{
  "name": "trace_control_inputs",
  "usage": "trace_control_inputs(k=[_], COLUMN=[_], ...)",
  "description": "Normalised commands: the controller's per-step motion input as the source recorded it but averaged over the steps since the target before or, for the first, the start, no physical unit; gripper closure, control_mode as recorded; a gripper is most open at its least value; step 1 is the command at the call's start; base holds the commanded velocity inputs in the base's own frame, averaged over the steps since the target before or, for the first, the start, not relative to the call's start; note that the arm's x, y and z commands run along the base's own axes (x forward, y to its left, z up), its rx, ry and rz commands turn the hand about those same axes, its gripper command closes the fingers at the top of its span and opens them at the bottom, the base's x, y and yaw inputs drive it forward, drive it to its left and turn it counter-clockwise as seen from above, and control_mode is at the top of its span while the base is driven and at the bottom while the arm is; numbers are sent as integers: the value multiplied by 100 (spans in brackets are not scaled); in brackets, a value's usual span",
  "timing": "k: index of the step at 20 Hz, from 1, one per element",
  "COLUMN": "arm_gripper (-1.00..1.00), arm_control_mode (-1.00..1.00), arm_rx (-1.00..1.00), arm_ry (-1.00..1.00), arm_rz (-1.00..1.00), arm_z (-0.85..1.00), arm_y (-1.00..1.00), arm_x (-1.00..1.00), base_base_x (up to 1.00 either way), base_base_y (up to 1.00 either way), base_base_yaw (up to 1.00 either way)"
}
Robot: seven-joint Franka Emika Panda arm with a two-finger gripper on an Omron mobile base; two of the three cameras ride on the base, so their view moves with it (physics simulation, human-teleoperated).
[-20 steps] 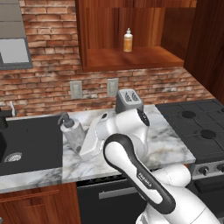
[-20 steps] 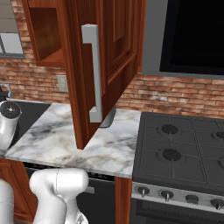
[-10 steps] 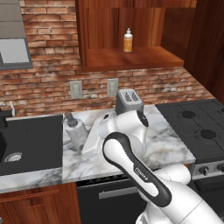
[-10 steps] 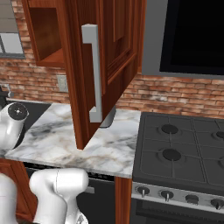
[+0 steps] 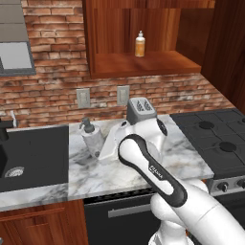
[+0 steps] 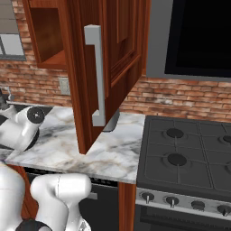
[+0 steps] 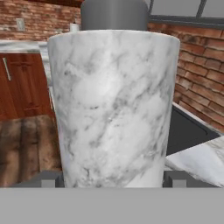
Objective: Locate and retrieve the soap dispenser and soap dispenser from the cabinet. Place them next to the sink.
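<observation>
Two finger tips (image 7: 47, 179) of the gripper (image 7: 111, 180) pinch the marbled soap dispenser (image 5: 92, 138) at centre-left, in the air above the marble counter (image 5: 95, 177) beside the sink (image 5: 33, 153). Next: set it down, then fetch the orange soap bottle (image 5: 139, 44) from the cabinet (image 5: 143, 64), upper centre.

Marbled stone-like soap dispenser (image 7: 113, 109), polished wooden cabinet (image 5: 143, 67), matt black sink (image 5: 33, 150).

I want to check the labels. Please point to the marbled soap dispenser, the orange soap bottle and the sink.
marbled soap dispenser (image 5: 93, 139), left base view, on its body.
orange soap bottle (image 5: 139, 47), left base view, on its body.
sink (image 5: 38, 148), left base view, on the basin floor.
</observation>
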Motion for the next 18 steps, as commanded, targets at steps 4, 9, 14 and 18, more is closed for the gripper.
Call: trace_control_inputs(k=[4, 9, 14, 18], arm_gripper=[100, 100, 100, 100], arm_control_mode=[-100, -100, -100, -100], arm_rx=[1, 1, 1, 0], arm_ry=[0, -1, 1, 5], arm_rz=[4, 6, 1, -3], arm_z=[-13, -12, -24, -33], arm_y=[-16, -11, -17, -18], arm_x=[51, 50, 46, 45], base_base_x=[0, 0, 0, 0], base_base_y=[0, 0, 0, 0], base_base_yaw=[0, 0, 0, 0])
